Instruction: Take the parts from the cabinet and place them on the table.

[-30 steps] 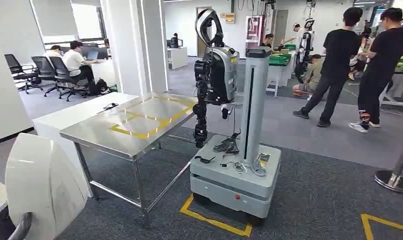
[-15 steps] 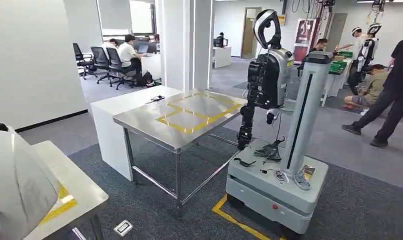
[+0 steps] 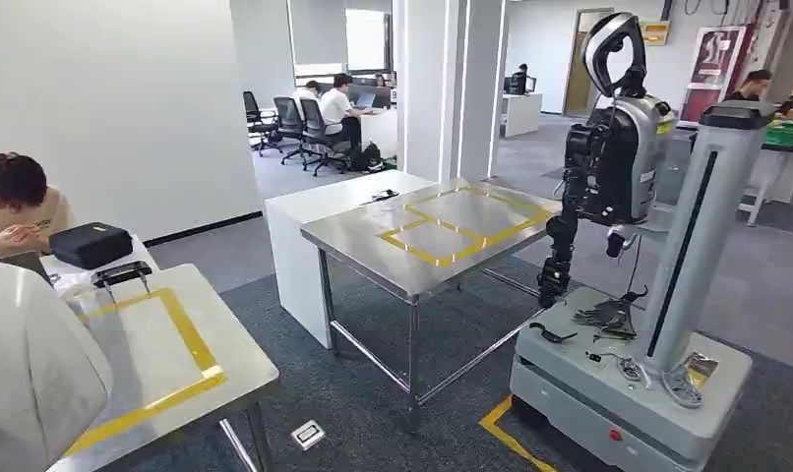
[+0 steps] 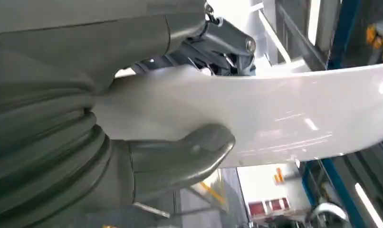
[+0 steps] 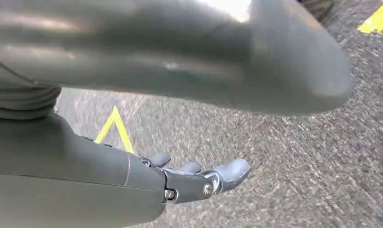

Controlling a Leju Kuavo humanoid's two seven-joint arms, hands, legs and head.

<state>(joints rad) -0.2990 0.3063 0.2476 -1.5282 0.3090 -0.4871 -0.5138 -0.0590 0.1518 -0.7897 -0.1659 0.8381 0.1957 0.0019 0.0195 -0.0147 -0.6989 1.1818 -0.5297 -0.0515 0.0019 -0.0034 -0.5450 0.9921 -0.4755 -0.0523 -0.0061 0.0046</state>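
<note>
At my lower left, the white panel (image 3: 38, 374) sits gripped in my left hand (image 4: 147, 142); my view has swung left, bringing a nearer taped table (image 3: 191, 383) under it. Its long axis runs sideways across my thumb. My right hand (image 5: 199, 178) hangs loosely open, holding nothing.

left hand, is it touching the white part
Touching. The left wrist view shows the left hand gripping the white part, thumb pressed against one face and dark fingers against the other.

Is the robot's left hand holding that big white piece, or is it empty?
Holding it. In the left wrist view the left hand grips the white part, thumb beneath, darker fingers above.
</note>
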